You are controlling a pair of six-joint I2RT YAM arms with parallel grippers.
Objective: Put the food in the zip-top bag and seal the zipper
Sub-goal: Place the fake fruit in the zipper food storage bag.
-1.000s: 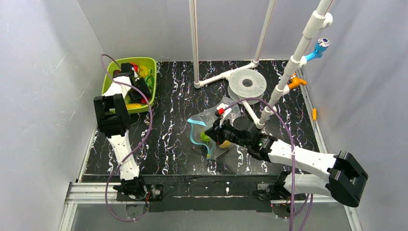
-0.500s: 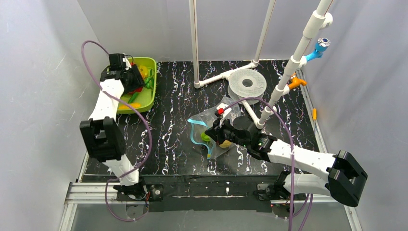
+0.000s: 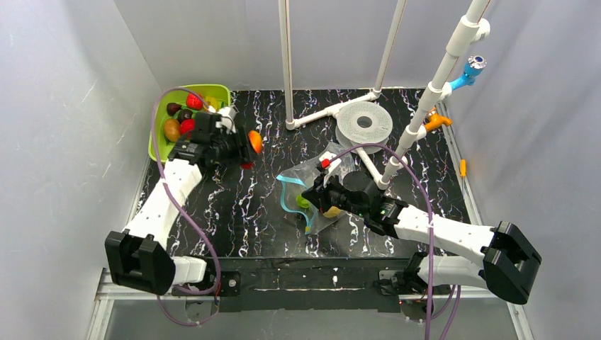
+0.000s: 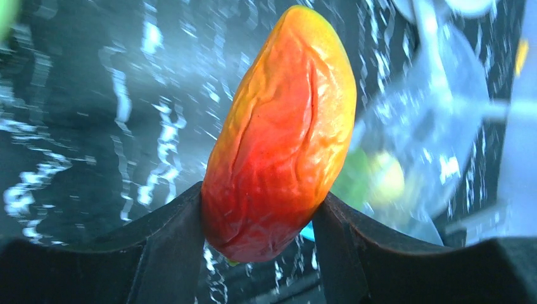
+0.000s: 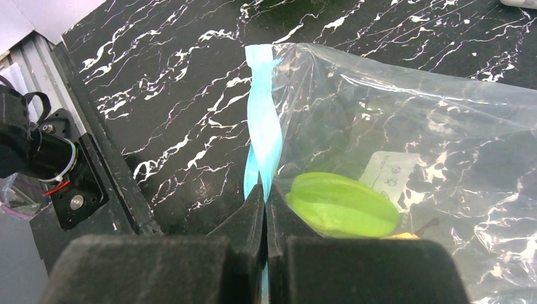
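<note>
The left hand (image 4: 259,218) grips a wrinkled, soft-looking orange-red fruit (image 4: 282,126) toward the bench's far-left corner. The right hand (image 5: 265,201) pinches the light-blue zipper (image 5: 261,126) of the zip-top bag (image 5: 411,120) at the bench's centre. Its film looks thin, crinkly and slippery; the stiffer strip seems the best hold.

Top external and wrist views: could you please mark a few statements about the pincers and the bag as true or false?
1. The left pincer grips an orange-red fruit. True.
2. The right pincer is open above the zip-top bag. False: it is shut on the zipper.
3. A green food piece lies inside the bag. True.
4. The orange-red fruit rests inside the bag. False: it is held apart from the bag, near the lime-green tray.
</note>
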